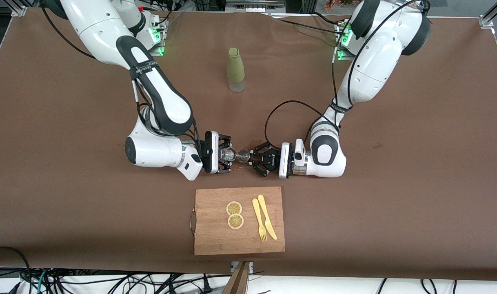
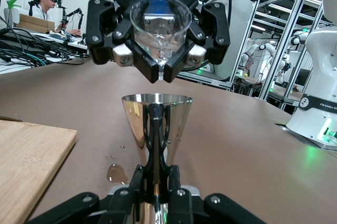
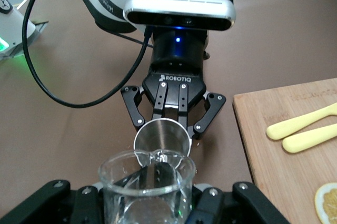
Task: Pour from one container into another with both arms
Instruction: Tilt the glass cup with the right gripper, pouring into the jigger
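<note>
Both end effectors meet over the brown bench (image 1: 69, 163) in the front view: the right end effector (image 1: 226, 155) pinches a clear glass cup (image 1: 228, 154), the left end effector (image 1: 258, 160) pinches a steel jigger (image 1: 243, 155), rims almost touching. Nearer the camera lies a cutting board (image 1: 216, 237) with two lemon slices (image 1: 234, 215), a fork (image 1: 258, 220) and a knife (image 1: 267, 216); farther stands a green bottle (image 1: 236, 69).

Left wrist view: the jigger (image 2: 156, 121) stands clamped at its waist, the cup (image 2: 159, 27) tilted above it; a small puddle (image 2: 117, 173) lies beside the board (image 2: 26, 166).

Right wrist view: the cup (image 3: 147, 184) faces the jigger (image 3: 161, 139).
</note>
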Tool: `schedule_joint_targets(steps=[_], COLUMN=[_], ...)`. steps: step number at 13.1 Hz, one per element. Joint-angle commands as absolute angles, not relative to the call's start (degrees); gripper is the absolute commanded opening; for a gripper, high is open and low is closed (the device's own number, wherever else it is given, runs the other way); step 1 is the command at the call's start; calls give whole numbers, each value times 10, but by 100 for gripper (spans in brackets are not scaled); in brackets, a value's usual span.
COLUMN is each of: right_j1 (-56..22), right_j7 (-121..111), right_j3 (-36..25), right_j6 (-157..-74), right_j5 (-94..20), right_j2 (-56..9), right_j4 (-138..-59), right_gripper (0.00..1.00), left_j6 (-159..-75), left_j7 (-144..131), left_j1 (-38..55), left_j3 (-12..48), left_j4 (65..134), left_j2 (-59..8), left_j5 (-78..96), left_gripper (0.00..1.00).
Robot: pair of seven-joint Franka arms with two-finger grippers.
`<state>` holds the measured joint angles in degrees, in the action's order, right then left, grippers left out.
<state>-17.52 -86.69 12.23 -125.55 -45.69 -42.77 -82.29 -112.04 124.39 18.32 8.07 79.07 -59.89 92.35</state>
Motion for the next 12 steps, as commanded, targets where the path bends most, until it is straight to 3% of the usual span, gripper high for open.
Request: schedule_joint_targets(steps=[1,6,12], right_j1=[-187,-208,-210], right_j7=[-826,-760,-758], right_j3=[119,120,120], right_j6=[-1263,-1269,-1269], right_j5=[-421,-340,-334], right_j2=[-417,-417,-417], right_j4=[-826,-803,-803], right_gripper=[0,0,0], left_j6=[-1136,-1137,-1137], left_j7=[1267,1267,1268], left_j1=[188,189,189], left_j3=[83,83,83], left_j4=[778,778,778], left_j2=[-606,-606,-606], left_j5=[947,947,947], left_gripper=[0,0,0])
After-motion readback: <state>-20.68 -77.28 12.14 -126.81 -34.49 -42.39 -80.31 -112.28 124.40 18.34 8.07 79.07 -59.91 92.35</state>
